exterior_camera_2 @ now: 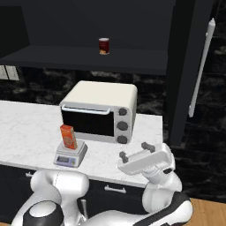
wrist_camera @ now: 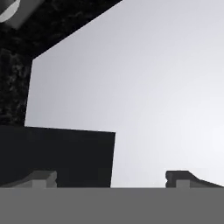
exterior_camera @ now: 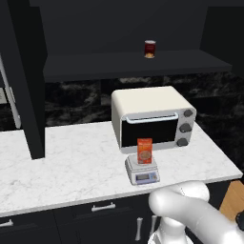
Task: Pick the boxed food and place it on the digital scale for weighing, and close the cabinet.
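The orange-red boxed food [exterior_camera: 144, 150] [exterior_camera_2: 67, 136] stands upright on the platform of the small grey digital scale [exterior_camera: 142, 172] [exterior_camera_2: 69, 156], in front of the toaster oven. My gripper [exterior_camera_2: 134, 151] [wrist_camera: 111, 180] hovers open and empty off the counter's right end, well to the right of the scale, fingers pointing upward. The black upper cabinet [exterior_camera: 133, 64] stands open: its left door [exterior_camera: 26, 95] and right door [exterior_camera_2: 183, 66] both swing out over the counter. The right door's silver handle [exterior_camera_2: 201, 66] is above and to the right of the gripper.
A cream toaster oven [exterior_camera: 152, 116] [exterior_camera_2: 99, 110] sits behind the scale on the white marble counter [exterior_camera: 66, 167]. A dark red can [exterior_camera: 149, 48] [exterior_camera_2: 104, 46] stands on the cabinet shelf. Black drawers [exterior_camera: 102, 209] run below the counter.
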Tool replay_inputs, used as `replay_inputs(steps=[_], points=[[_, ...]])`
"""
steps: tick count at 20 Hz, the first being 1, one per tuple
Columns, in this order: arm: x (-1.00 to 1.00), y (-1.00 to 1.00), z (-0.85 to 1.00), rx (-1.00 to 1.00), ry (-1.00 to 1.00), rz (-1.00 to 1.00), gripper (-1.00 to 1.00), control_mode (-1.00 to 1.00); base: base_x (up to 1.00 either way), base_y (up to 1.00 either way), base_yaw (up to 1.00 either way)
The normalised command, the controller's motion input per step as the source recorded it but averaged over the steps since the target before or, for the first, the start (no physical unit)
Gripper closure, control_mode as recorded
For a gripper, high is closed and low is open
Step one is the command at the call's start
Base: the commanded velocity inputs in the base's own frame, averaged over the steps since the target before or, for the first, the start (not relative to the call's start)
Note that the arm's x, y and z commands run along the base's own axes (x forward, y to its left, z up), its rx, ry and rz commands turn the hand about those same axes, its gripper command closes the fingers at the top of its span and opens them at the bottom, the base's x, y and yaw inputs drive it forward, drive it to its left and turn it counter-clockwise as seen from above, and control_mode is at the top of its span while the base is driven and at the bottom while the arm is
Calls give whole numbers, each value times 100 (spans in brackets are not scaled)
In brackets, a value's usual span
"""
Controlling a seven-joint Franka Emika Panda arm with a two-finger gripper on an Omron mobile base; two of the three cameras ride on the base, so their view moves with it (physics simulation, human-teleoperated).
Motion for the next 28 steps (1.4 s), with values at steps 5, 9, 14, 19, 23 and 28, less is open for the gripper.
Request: replay_inputs(steps=[5, 9, 14, 19, 23, 28], points=[[-7, -60, 50, 31, 39, -2, -100, -100, 0, 0, 0], [1, -34, 8, 8, 40, -3, -100, -100, 0, 0, 0], [12, -42, -6, 1, 27, 0, -100, -100, 0, 0, 0], [48, -37, 0, 2, 23, 0, -100, -100, 0, 0, 0], [47, -51, -1, 1, 7, 0, -100, -100, 0, 0, 0], [39, -74, -7, 4, 9, 0, -100, -100, 0, 0, 0]])
